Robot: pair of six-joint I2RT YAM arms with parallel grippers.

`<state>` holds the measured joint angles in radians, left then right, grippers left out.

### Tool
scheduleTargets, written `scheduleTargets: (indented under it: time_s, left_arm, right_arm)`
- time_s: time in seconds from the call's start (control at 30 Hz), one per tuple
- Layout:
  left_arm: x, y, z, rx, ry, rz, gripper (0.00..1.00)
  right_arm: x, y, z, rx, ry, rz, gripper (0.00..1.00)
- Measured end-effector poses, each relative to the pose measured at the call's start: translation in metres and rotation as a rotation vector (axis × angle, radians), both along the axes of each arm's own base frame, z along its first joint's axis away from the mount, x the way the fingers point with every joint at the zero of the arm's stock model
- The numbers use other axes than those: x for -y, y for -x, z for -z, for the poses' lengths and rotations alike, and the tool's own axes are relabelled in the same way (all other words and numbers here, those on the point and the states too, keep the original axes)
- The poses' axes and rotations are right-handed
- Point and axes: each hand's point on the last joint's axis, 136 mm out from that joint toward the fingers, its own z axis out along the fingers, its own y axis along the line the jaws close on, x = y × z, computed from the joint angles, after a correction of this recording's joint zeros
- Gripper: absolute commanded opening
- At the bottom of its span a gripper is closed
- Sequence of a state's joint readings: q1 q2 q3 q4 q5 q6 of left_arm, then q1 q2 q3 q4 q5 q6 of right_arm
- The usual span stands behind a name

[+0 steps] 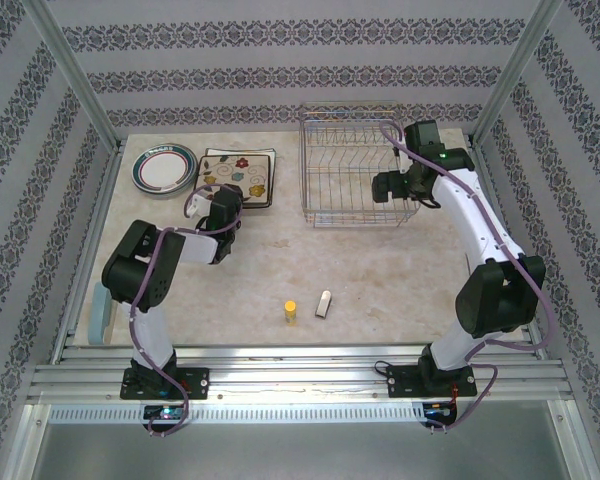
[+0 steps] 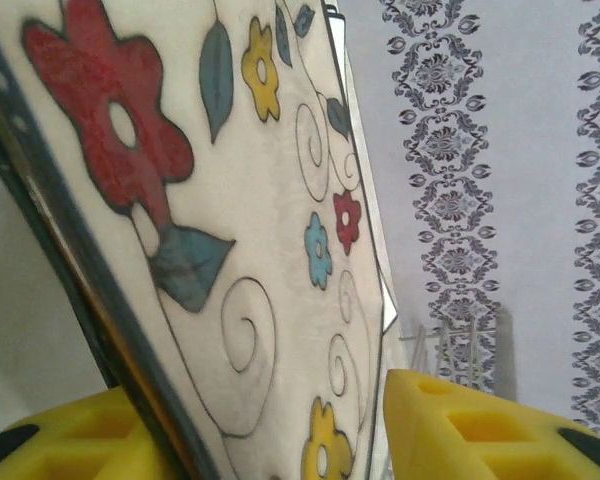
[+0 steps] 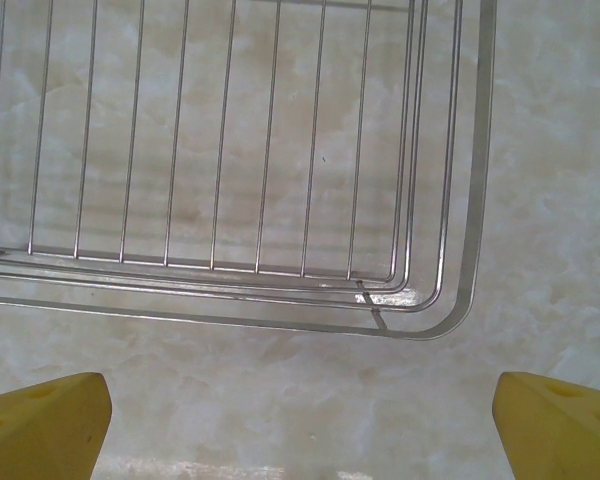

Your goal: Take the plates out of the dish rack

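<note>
The square plate (image 2: 270,250) sits between the left gripper's (image 2: 280,420) fingers (image 2: 480,430); whether they clamp it cannot be told. A round plate (image 1: 164,168) lies to its left. The rack's (image 3: 450,200) corner lies under the right gripper (image 3: 300,410), whose fingers are spread wide and grasp nothing.

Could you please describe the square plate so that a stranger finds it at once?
Find the wire dish rack at the far side of the table. Three plates lie to its left; the square plate is the upper of the two nearer the rack. Unlike the round plate with ringed rim beside it, it is cream with coloured flowers and swirls.
</note>
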<state>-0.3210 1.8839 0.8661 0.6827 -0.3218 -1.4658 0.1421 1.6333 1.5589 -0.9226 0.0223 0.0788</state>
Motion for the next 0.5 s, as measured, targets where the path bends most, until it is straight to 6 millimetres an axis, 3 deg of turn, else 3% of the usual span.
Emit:
scheduleTargets:
  time_s: [0.17, 0.5]
  left_arm:
    - [0.004, 0.004, -0.003, -0.024, -0.016, 0.041, 0.65]
    - [0.011, 0.009, 0.014, -0.107, -0.056, 0.17, 0.68]
  right_arm:
    - [-0.002, 0.0, 0.005, -0.004, -0.008, -0.004, 0.98]
    - [-0.004, -0.001, 0.009, 0.009, -0.023, -0.011, 0.98]
